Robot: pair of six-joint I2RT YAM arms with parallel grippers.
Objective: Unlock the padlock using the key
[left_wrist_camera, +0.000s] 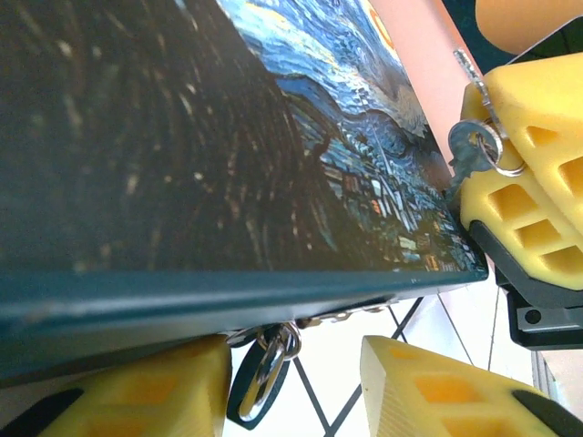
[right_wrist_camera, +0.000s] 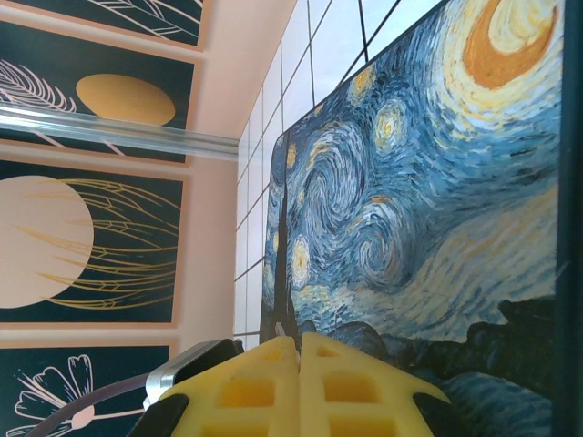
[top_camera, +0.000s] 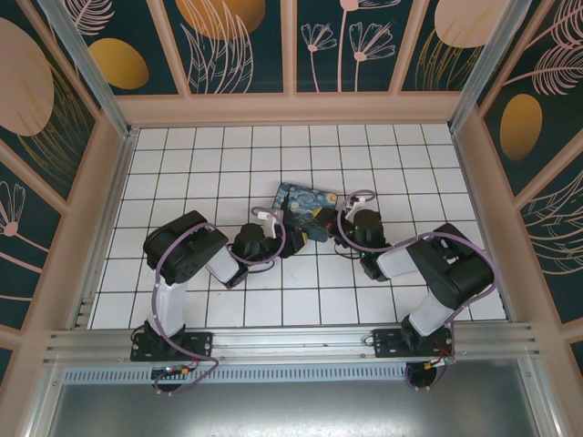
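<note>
**Ann:** Overhead shot first: both arms are folded in toward the middle of the white tiled floor (top_camera: 228,164). Between their wrists sits the Starry Night box (top_camera: 301,208), turned at an angle to the tile lines.

**Bo:** Where's the padlock?

**Ann:** The left wrist camera has it. The padlock (left_wrist_camera: 271,357) hangs, silvery, from the box's lower edge, tucked right under the dark side panel. It's in the gap between the two yellow fingers of the left gripper (left_wrist_camera: 296,355).

**Bo:** Has that claw got hold of it?

**Ann:** No, the jaws stand apart, with tile showing between them. The padlock is hard by the finger on the left of that view, and I can't tell whether they touch. Nothing is clamped.

**Bo:** And the other claw?

**Ann:** On its own wrist camera the right gripper (right_wrist_camera: 299,350) has its yellow pads pressed flat together, seam to seam, and the painted swirls of the box rise close behind them.

**Bo:** Closed on what, though?

**Ann:** Back to the left wrist view for that. At the box's corner the same yellow pads come in from the right, and the key (left_wrist_camera: 466,153) pokes out of the seam between them. It's small and grey, with a key ring (left_wrist_camera: 499,157) looped through its head, so that claw is closed on the key.

**Bo:** Key near the lock?

**Ann:** Apart. The key is up at the box's corner and the padlock is down along the lower edge
</note>
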